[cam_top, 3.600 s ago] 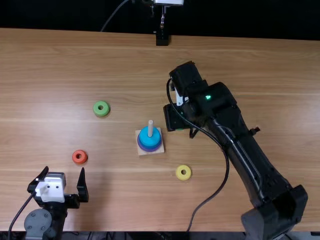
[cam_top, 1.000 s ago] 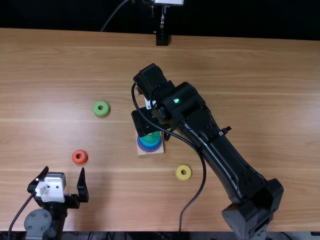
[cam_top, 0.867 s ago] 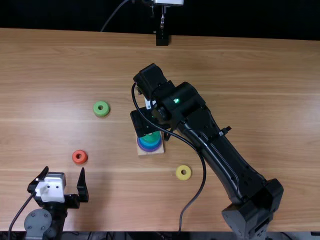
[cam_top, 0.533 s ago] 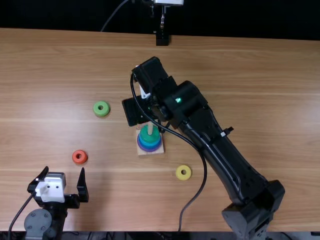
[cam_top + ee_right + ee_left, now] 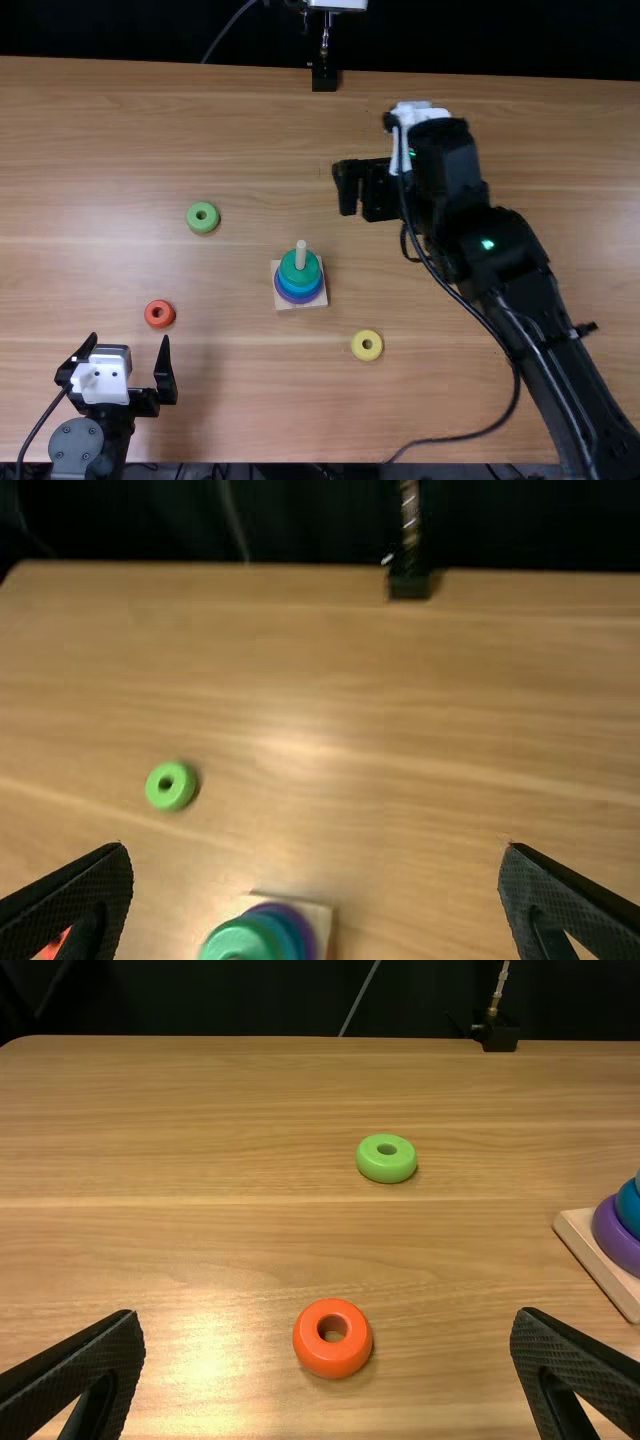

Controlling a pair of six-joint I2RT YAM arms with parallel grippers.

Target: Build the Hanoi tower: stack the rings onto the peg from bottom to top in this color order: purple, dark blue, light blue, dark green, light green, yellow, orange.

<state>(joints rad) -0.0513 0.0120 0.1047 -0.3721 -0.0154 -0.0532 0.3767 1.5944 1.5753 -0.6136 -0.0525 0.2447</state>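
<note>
In the top view, the dark green ring tops the stack around the peg, above blue rings and the purple ring. Light green, orange and yellow rings lie flat on the table. My left gripper stands open below the orange ring. My right gripper is above and right of the stack. The left wrist view has my open gripper and the orange ring; the right wrist view has my open, empty gripper and the dark green ring.
The peg's square wooden base rests mid-table. A small black stand is at the table's far edge. The right arm and its cable span the table's right side, to the right of the yellow ring.
The right arm has swung from over the stack to the right, its gripper now clear of the rings. The dark green ring has been added above the light blue one. The left arm has stayed still.
</note>
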